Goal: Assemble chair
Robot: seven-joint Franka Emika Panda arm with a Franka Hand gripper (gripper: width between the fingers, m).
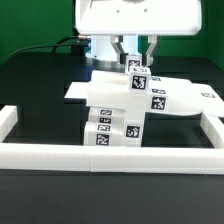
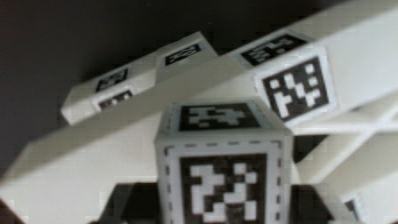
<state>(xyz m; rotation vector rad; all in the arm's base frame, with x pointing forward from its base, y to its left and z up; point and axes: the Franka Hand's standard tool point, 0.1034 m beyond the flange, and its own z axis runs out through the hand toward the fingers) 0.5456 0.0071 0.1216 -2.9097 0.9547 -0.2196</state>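
The chair parts stand in a white cluster at the middle of the table. A flat plate (image 1: 185, 98) with tags lies across the top of the cluster, and tagged blocky pieces (image 1: 112, 130) are stacked beneath it. My gripper (image 1: 135, 55) comes down from above, shut on an upright tagged chair leg (image 1: 137, 72) over the plate. In the wrist view the leg (image 2: 222, 165) fills the middle between my dark fingers (image 2: 134, 205). The gripper (image 2: 222, 208) holds the leg's top end. Tagged white pieces (image 2: 294, 85) lie beyond it.
A long low white border rail (image 1: 100, 155) without tags runs along the front, with side arms on the exterior view's left (image 1: 8, 120) and right (image 1: 215, 128). The black table (image 1: 40, 90) surrounds the parts. Cables (image 1: 60, 45) hang at the back.
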